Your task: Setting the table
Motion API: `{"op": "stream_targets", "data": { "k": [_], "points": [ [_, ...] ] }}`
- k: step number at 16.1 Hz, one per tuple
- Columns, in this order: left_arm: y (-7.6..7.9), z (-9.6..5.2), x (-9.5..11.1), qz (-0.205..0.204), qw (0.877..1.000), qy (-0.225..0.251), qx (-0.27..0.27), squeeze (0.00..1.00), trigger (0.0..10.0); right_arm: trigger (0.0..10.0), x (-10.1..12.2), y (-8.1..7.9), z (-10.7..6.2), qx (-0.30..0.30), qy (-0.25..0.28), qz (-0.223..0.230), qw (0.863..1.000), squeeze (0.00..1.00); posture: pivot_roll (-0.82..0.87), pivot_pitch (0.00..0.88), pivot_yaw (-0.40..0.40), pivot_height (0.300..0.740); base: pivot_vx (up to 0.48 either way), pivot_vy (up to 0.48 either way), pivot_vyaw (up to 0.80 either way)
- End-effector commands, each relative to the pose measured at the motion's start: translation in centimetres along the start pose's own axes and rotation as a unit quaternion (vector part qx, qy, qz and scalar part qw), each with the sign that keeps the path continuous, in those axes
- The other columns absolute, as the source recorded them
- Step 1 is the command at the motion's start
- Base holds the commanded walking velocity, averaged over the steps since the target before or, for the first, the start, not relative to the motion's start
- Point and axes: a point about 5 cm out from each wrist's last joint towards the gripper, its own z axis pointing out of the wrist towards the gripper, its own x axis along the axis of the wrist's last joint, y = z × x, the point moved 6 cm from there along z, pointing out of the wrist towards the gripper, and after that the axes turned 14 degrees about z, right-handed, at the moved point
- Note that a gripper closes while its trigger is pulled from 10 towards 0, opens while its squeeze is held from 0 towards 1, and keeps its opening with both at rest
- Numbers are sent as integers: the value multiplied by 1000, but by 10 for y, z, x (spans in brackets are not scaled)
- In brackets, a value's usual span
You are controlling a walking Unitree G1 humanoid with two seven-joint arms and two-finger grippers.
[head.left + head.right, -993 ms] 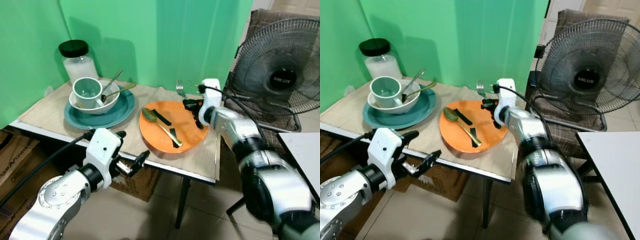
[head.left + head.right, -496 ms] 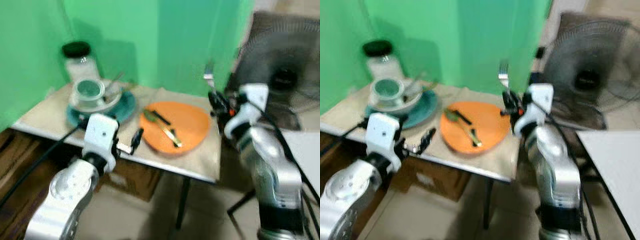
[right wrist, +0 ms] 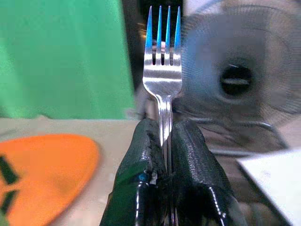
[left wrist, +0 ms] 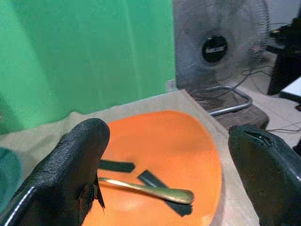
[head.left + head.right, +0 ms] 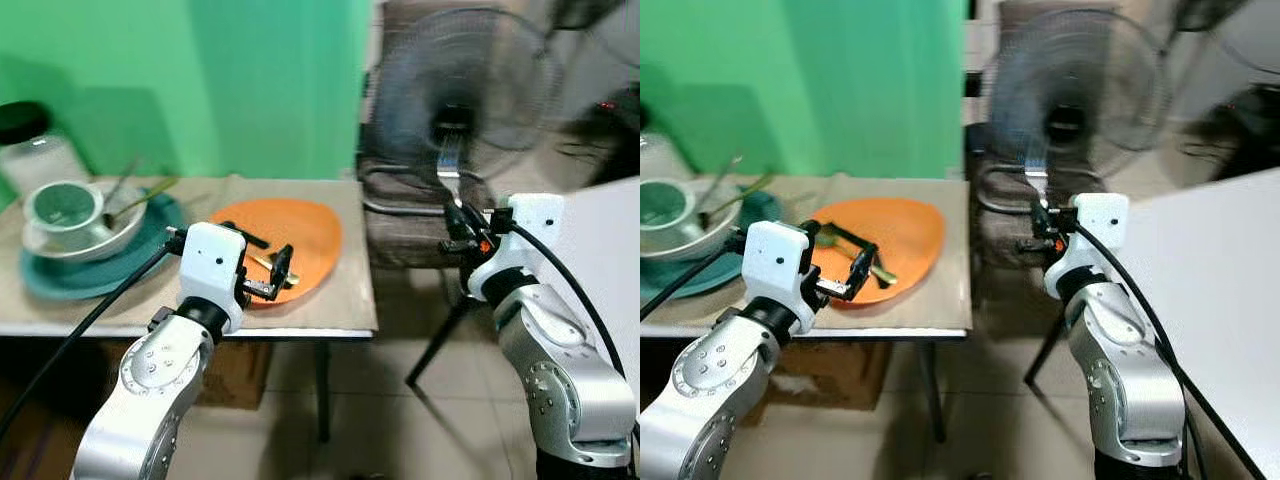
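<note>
While a fan [image 5: 455, 95] and a chair [image 5: 400, 215] stand past the table's [image 5: 345, 300] right edge, the right gripper [image 3: 162, 141] clamps a fork [image 3: 162, 56] upright beside that edge, and the left gripper [image 5: 268, 278] hovers wide open over the orange plate [image 5: 300, 225] holding a gold spoon [image 4: 146, 188]
</note>
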Motion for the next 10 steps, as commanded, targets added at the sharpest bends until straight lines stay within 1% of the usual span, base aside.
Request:
{"op": "stream_targets", "data": {
  "k": [1,3,5,7,10],
  "points": [
    [-1,1,-1,-2,1000,-3,5,0,10000,10000,-1,6,-1,-21,-6,-11,1000,0,-32,0,6,740,0,0,-800],
    [-2,2,-1,-7,1000,-4,7,0,10000,10000,-2,13,-1,-42,-13,-14,999,0,-31,0,5,740,0,0,-800],
    [-5,4,1,-10,1000,4,14,0,10000,10000,-4,13,-1,-45,-19,-15,999,0,-36,0,7,740,0,0,-800],
    [-12,5,-2,-1,999,5,36,0,10000,10000,-8,7,-1,-36,-31,-18,999,0,-40,0,7,740,0,0,-800],
    [-13,5,-4,-5,999,3,41,0,10000,10000,-16,2,-1,-26,-46,-25,998,0,-39,0,0,740,0,0,-800]
  ]
}}
